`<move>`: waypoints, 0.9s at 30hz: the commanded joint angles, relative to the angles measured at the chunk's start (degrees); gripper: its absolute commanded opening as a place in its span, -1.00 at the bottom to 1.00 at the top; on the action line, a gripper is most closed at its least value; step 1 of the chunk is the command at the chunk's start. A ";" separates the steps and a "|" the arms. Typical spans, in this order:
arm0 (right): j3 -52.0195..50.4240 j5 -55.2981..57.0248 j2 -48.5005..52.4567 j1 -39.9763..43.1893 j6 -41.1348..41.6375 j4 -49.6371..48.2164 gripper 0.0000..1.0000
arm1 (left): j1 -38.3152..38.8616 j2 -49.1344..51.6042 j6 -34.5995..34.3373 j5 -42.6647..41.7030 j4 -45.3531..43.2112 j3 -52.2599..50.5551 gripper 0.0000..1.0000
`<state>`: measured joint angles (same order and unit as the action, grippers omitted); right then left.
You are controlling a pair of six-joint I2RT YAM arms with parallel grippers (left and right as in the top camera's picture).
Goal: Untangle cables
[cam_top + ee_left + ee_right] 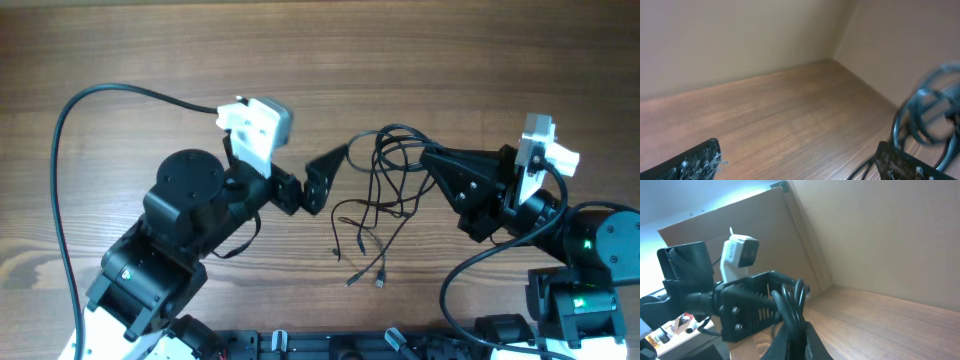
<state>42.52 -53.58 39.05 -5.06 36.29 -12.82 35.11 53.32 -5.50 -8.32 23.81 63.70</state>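
Two tools: the left tool [797,152] spread wide, the right tool [428,156] pinching one tangle of cables [386,205].

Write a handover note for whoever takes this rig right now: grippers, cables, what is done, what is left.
Left gripper: open wide, empty, just beside the bunch.
Right gripper: shut on the cables, pinching loops at the edge of the bunch.
Cables: one tangled bunch between the arms, loose plug ends hanging in the air above the table.
Done: bunch gripped by one arm; nothing separated.
Left: probably take a strand with the left gripper, pull the cords apart, lay each out alone.
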 commanded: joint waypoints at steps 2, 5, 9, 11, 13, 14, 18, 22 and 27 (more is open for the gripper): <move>0.50 -0.98 -0.13 0.20 -0.11 -0.15 -0.91 | -0.11 0.68 15.47 -6.93 -0.28 0.28 1.00; 0.50 -0.94 -0.13 0.20 -0.17 0.09 -0.92 | -0.13 0.57 15.63 -6.91 -2.32 0.28 1.00; 0.50 -0.92 -0.13 0.20 -0.31 0.09 -0.91 | -0.13 -1.18 15.50 -0.66 -4.33 0.28 1.00; 0.50 -0.92 -0.13 0.20 -0.31 0.09 -0.91 | -0.13 -2.43 12.94 8.76 -4.61 0.28 1.00; 0.50 -0.92 -0.13 0.20 -0.31 0.07 -0.91 | -0.13 -2.95 12.50 10.78 -5.22 0.28 1.00; 0.50 -0.92 -0.13 0.20 -0.33 0.07 -0.91 | -0.13 -3.08 12.46 10.71 -5.55 0.28 1.00; 0.50 -0.92 -0.13 0.20 -0.35 0.07 -0.91 | -0.13 -2.64 12.81 0.31 -5.60 0.28 1.00; 0.50 -0.94 -0.13 0.20 -0.31 0.09 -0.91 | -0.11 -0.66 14.23 -7.10 -6.51 0.28 1.00; 0.50 -0.92 -0.13 0.20 -0.33 1.38 -0.91 | -0.13 -0.33 12.07 -6.91 -10.21 0.31 1.00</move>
<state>42.52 -53.98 39.05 -5.06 36.27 -11.88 35.16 53.21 7.70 -13.43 15.22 63.70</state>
